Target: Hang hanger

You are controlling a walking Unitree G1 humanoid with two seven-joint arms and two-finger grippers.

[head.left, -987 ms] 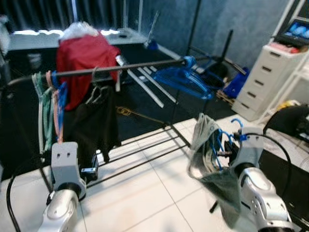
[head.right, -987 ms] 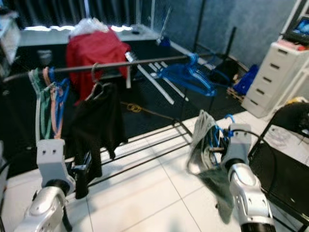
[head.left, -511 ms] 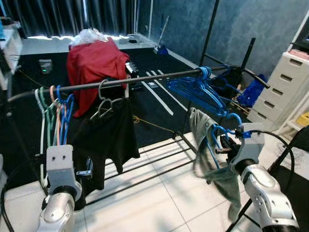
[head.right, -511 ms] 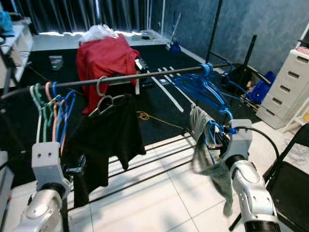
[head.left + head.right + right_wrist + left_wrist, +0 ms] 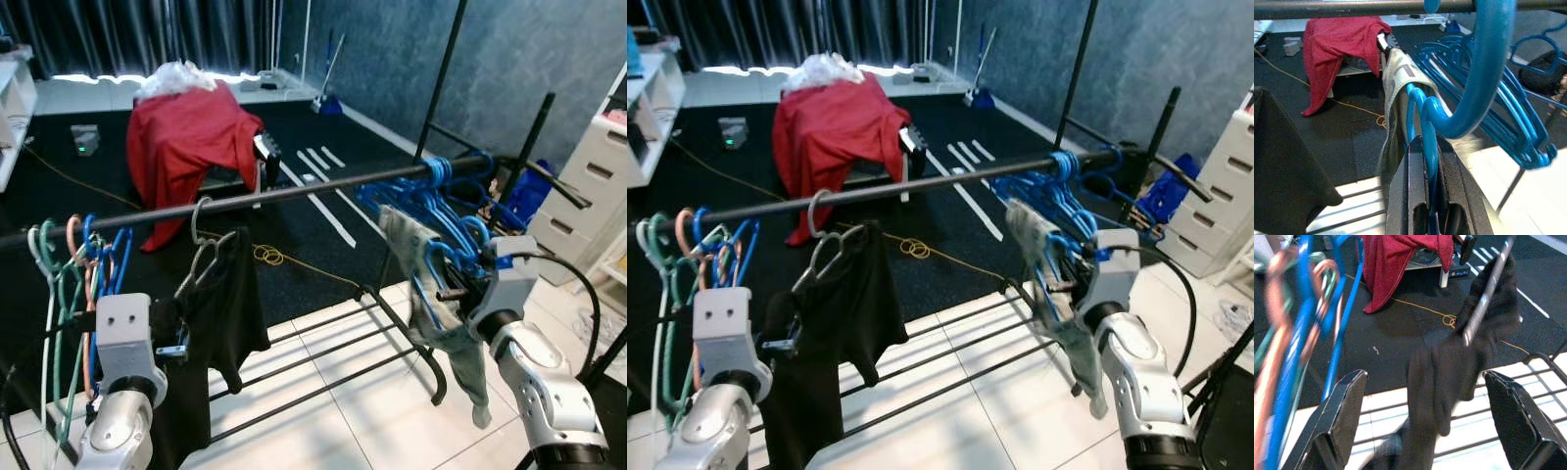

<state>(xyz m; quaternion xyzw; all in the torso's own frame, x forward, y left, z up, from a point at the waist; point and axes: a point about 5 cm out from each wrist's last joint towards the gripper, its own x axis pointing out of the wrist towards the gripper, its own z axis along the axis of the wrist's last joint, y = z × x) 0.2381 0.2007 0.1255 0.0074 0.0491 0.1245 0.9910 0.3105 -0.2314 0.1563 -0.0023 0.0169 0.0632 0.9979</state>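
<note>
My right gripper is shut on a blue hanger that carries a grey-green garment. The hanger's hook points up toward the black rail, close beside a bunch of blue hangers at the rail's right end. I cannot tell whether the hook touches the rail. A black garment hangs from a grey hanger mid-rail. My left gripper is open and holds nothing, low in front of that garment, near several coloured hangers at the rail's left.
The rack's lower bars cross the white tile floor. A red cloth covers a chair on the dark carpet behind. A white drawer unit stands at the right. A black upright pole rises at the rail's right end.
The view has shifted, and the rack now looks nearer. My right gripper has carried the hanger and garment up closer to the rail, beside the blue hangers. The left gripper stays open.
</note>
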